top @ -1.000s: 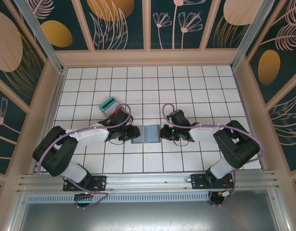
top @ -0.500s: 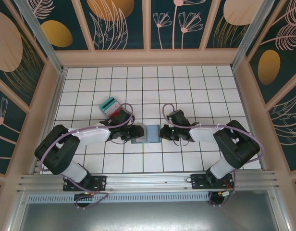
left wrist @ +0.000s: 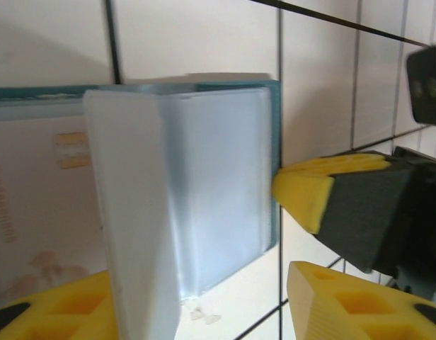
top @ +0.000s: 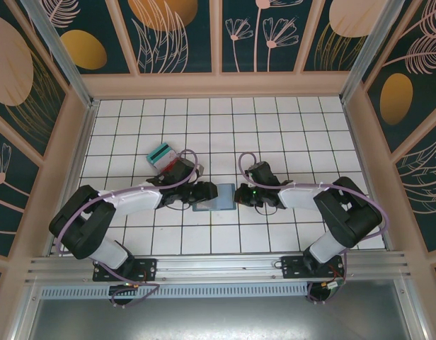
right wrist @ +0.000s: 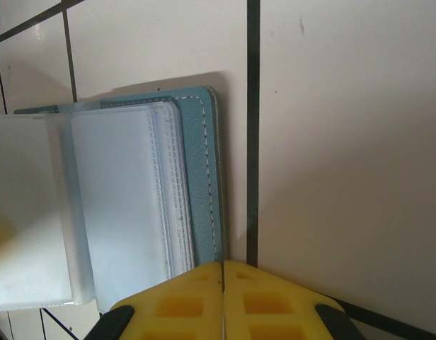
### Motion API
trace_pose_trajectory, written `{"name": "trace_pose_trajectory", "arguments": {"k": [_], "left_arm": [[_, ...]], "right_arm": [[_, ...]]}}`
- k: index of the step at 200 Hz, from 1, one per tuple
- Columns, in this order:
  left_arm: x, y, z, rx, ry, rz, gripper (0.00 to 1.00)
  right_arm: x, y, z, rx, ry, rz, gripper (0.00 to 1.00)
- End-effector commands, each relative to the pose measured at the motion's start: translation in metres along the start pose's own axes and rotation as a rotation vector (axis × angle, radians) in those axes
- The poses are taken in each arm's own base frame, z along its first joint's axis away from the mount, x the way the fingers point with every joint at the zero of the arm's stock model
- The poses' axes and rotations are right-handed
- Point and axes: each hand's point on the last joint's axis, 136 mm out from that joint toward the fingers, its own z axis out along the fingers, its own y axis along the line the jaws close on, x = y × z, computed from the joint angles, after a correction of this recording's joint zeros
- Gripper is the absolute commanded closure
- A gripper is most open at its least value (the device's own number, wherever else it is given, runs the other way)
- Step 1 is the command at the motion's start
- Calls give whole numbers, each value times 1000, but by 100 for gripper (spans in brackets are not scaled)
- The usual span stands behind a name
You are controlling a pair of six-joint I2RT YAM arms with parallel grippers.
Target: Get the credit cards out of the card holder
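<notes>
Credit cards (top: 161, 154), red and teal, lie stacked on the bench (top: 289, 120), left of the middle. We see the card holder (top: 216, 197) open near the bench's front edge. Its soft clear flap (left wrist: 133, 212) stands between the wide-open jaws of the left gripper (left wrist: 197, 290). On the right gripper (right wrist: 222, 268) the jaws are closed at the holder's edge. We think cards are thin, stiff and slippery, so pinch a bare edge.

Card holder: the card holder (top: 219, 197) lies flat, blue-grey, on the white tiled table (top: 274, 127), front middle, between the two grippers.
Left gripper: the left gripper (top: 204, 193) comes in from the left and covers the holder's left part; I can't make out its fingers from here.
Right gripper: the right gripper (top: 239, 195) sits at the holder's right edge.
Credit cards: the credit cards (top: 161, 152), a teal and red stack, lie just behind the left forearm, apart from the holder.
</notes>
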Motion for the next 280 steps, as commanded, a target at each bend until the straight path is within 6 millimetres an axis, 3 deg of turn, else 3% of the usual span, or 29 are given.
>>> {"name": "trace_pose_trajectory", "arguments": {"k": [1,53,91,172,191,205,220,247,280], "left_arm": [[-4,-44,0,119,6,71,49],[-2,-46,-2,109,3,88,53],[-4,-34,-8,49,-27,100,55],[7,-42,26,124,62,43,57],[7,-39,26,111,59,43,54],[7,-38,23,100,51,53,42],[5,-39,19,91,38,60,40],[7,-37,22,88,53,57,42],[-3,-44,10,76,1,81,46]], "right_arm": [[11,-7,5,39,33,13,92],[4,-4,-3,41,-2,15,90],[-6,-1,-12,44,-33,10,88],[-8,4,-15,16,-40,23,88],[-7,4,-15,15,-39,22,88],[-8,4,-16,16,-41,23,88],[-9,4,-16,20,-43,21,86],[-11,7,-18,20,-46,13,85],[-18,11,-24,26,-67,3,82]]}}
